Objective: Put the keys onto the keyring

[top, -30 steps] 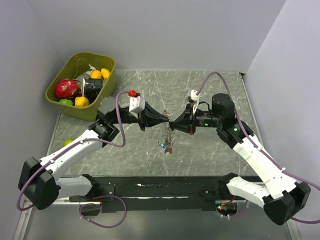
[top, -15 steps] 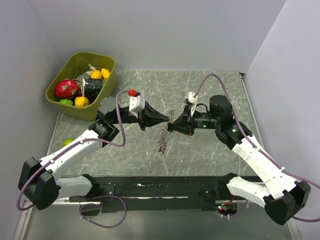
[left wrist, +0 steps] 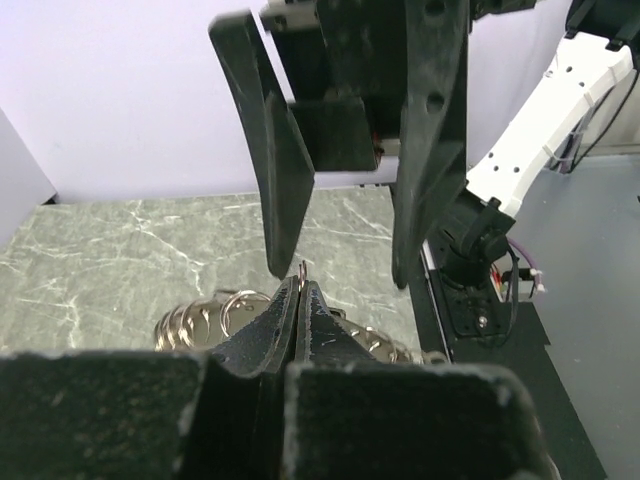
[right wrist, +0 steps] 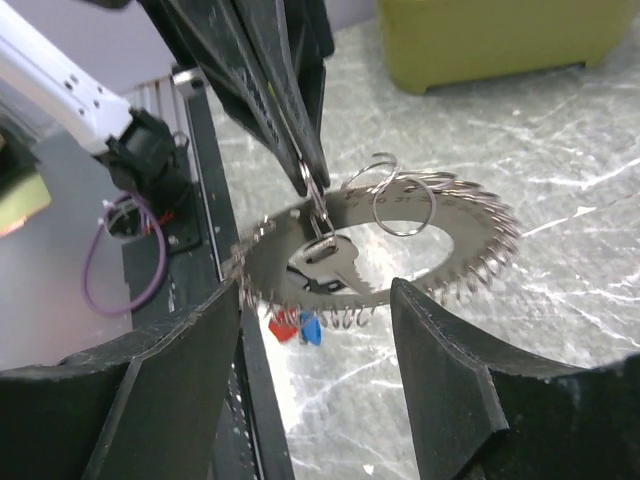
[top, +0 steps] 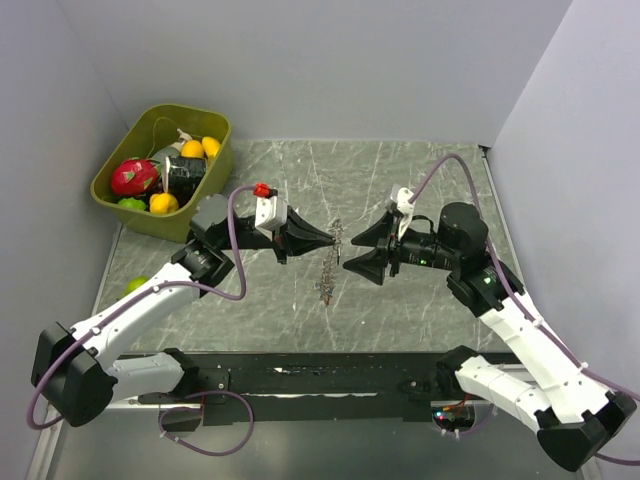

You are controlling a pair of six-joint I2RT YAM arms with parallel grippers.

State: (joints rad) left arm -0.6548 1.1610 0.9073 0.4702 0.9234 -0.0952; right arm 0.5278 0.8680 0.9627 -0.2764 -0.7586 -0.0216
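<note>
Top view: bin of fruit sits at 10 o'clock on the desk. Left claw is over desk centre, pinched tight on the top of the keyring, which hangs from its tip. Right claw is at 3 o'clock of the ring, jaws wide, gripping nothing, clear of the ring. Right wrist view: the toothed ring is tilted, with one silver key dangling at its middle under the left claw tip. Keys with red and blue heads are at 7 o'clock of the ring, at its low edge. Cannot tell if they're attached.
</note>
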